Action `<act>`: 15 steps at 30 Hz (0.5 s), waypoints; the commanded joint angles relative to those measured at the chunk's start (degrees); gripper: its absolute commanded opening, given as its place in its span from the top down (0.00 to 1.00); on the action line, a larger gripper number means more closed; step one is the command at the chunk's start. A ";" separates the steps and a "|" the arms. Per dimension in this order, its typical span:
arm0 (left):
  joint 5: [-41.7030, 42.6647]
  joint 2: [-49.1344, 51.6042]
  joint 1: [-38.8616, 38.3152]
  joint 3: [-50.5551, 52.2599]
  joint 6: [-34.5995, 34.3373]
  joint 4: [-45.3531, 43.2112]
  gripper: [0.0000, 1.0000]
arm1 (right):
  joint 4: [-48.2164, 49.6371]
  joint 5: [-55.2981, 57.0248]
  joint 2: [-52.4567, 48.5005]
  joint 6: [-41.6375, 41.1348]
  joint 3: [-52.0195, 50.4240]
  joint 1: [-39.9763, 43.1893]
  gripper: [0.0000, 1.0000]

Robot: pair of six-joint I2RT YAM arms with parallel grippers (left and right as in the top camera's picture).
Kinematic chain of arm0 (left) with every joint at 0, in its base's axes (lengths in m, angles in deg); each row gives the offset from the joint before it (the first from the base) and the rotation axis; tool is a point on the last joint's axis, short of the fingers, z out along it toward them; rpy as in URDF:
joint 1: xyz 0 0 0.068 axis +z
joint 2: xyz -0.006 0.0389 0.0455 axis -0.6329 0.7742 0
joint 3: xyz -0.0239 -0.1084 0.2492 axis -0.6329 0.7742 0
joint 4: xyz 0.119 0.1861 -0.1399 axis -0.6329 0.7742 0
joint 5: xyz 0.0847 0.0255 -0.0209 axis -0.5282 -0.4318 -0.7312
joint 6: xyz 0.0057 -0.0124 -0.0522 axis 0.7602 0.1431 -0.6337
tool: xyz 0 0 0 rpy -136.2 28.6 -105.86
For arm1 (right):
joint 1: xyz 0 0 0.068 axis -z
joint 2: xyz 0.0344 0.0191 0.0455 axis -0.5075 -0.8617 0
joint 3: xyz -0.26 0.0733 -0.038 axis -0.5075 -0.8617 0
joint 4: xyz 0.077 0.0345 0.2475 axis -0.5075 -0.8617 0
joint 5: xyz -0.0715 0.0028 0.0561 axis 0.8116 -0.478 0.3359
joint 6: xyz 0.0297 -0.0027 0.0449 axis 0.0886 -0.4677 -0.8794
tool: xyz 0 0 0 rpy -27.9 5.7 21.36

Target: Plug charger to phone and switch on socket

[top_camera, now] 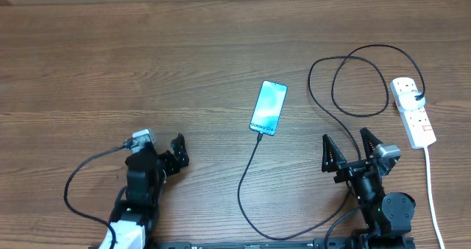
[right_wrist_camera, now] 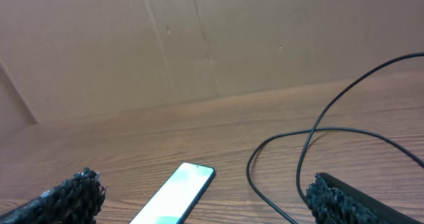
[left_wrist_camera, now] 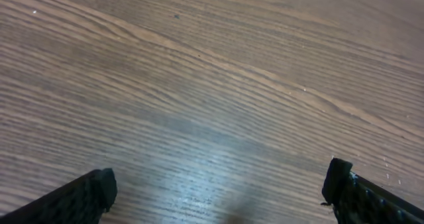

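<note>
The phone (top_camera: 268, 107) lies flat mid-table with its light blue-teal screen up. It also shows low in the right wrist view, phone (right_wrist_camera: 175, 194). The charger cable (top_camera: 246, 177) meets the phone's near edge, runs down, then loops up on the right to a black plug (top_camera: 418, 96) in the white socket (top_camera: 413, 115). I cannot tell if the tip is seated in the phone. My right gripper (top_camera: 349, 147) stands open right of the phone, right gripper (right_wrist_camera: 205, 184), with cable loops (right_wrist_camera: 311, 138) ahead of it. My left gripper (top_camera: 174, 155) is open over bare wood, left gripper (left_wrist_camera: 218, 191), holding nothing.
The socket's thick white cord (top_camera: 433, 197) runs down along the right edge. A short black robot cable (top_camera: 77, 183) curls beside the left arm. A brown cardboard wall (right_wrist_camera: 212, 38) stands behind the wooden table (top_camera: 147, 65).
</note>
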 commanded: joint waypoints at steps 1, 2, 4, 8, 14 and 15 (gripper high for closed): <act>0.48 -2.54 0.59 2.78 1.05 -1.88 0.01 | 0.28 -0.09 0.42 0.04 -0.57 0.00 0.00; 0.48 -3.21 0.59 3.32 1.03 -2.12 0.00 | 0.28 -0.09 0.42 0.02 -0.57 0.00 0.00; 0.46 -4.55 0.59 4.07 1.05 -2.23 0.00 | 0.28 -0.09 0.42 0.04 -0.57 0.00 0.00; 0.46 -6.71 0.57 4.63 1.03 -1.14 0.00 | 0.28 -0.09 0.42 0.04 -0.57 0.00 0.00; 0.48 -9.97 0.57 4.63 0.79 3.13 0.00 | 0.28 -0.09 0.42 0.04 -0.57 0.00 0.00; 0.48 -10.71 0.57 4.63 0.74 4.04 0.00 | 0.28 -0.09 0.42 0.04 -0.57 0.00 0.00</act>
